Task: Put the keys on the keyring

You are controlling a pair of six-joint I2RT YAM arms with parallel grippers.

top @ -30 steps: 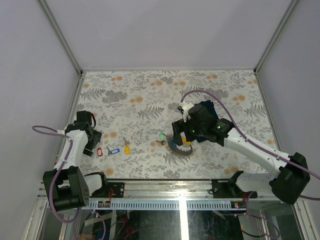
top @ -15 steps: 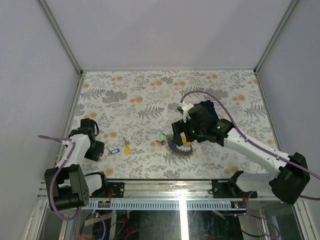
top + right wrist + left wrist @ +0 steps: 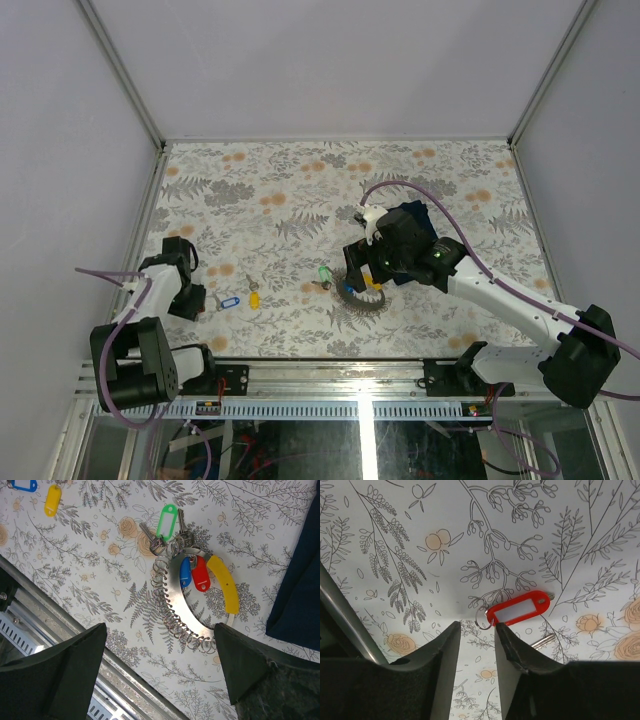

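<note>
A red-tagged key point(image 3: 520, 608) lies on the floral table, its small split ring point(image 3: 482, 618) just beyond my left gripper's point(image 3: 476, 630) tips. That gripper is open with a narrow gap and holds nothing. In the top view the left gripper point(image 3: 193, 297) covers the red key. Blue-tagged point(image 3: 228, 300) and yellow-tagged point(image 3: 254, 297) keys lie to its right. The keyring point(image 3: 172, 602) carries blue and red tags, with a green-tagged key point(image 3: 166, 521) at its rim. My right gripper point(image 3: 160, 627) hovers wide open above the keyring point(image 3: 362, 300).
A dark navy cloth point(image 3: 300, 590) lies just right of the keyring. The metal rail of the table's near edge point(image 3: 45, 630) runs close below the keyring. A silver key point(image 3: 250, 281) is joined to the yellow tag. Frame posts stand at the table's corners.
My left arm has swung toward the near edge and lowered over the red-tagged key, which now hides under it in the top view. The right arm has not moved.
</note>
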